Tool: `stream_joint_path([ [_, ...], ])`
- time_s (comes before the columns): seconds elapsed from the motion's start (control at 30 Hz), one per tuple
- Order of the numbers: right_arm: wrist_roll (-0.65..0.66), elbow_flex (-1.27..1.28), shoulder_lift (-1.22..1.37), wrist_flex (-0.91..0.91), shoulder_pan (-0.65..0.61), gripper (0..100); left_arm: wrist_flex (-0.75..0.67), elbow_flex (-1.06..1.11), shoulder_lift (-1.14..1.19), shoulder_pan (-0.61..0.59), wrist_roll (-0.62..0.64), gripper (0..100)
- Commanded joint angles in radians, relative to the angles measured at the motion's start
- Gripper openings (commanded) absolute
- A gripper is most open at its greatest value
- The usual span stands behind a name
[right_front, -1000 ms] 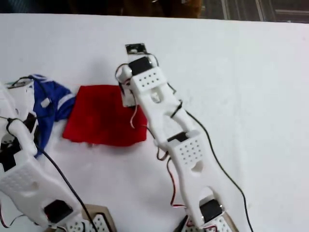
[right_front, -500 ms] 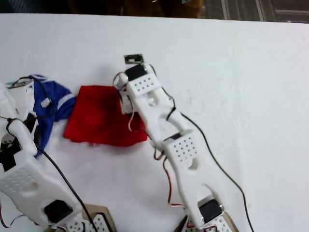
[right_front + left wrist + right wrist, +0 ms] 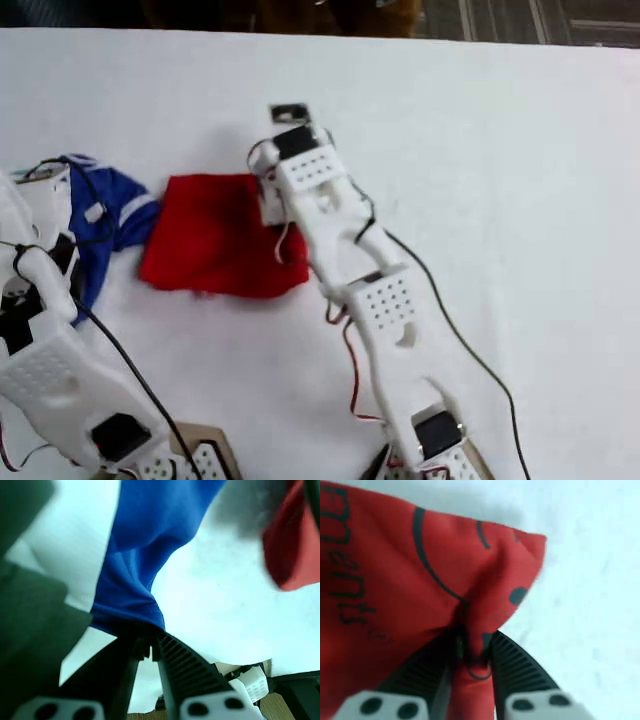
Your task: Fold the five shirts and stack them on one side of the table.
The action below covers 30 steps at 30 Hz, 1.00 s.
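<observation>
Red shirt [image 3: 220,235] beside blue shirt [image 3: 105,215] on white table [image 3: 500,150], dark room [image 3: 560,20] beyond.

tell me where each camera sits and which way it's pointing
High view: fixed above the table, looking down; both white arms show, the left arm by the blue shirt, the right arm at the red shirt.
Left wrist view: on the left arm's wrist, looking along the left gripper, shut on the blue shirt.
Right wrist view: on the right arm's wrist, looking along the right gripper, shut on the red shirt.
Shared: the red shirt appears in all three views.
</observation>
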Motion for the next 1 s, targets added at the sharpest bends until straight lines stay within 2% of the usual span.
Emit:
stream_joint_path([
  [0.0, 0.083, -0.141, -0.015, 0.047, 0.093, 1.9, 0.017, -0.001, -0.063, -0.002, -0.008, 4],
  [0.1, 0.14, -0.198, -0.018, 0.05, 0.162, 1.9, 0.017, -0.001, -0.064, -0.002, -0.008, 4],
  [0.33, 0.155, -0.206, -0.019, 0.05, 0.269, 1.9, 0.017, -0.007, -0.064, -0.002, -0.008, 4],
  [0.43, 0.236, -0.212, -0.021, 0.051, 0.352, 1.9, 0.017, -0.007, -0.064, -0.002, -0.008, 4],
  [0.73, 0.549, -0.213, -0.01, 0.035, 0.736, 1.9, 0.017, -0.001, -0.064, -0.002, -0.008, 4],
  [0.97, 0.713, -0.213, -0.019, -0.03, 1.026, 1.9, 0.017, -0.001, -0.064, 0.02, -0.008, 4],
])
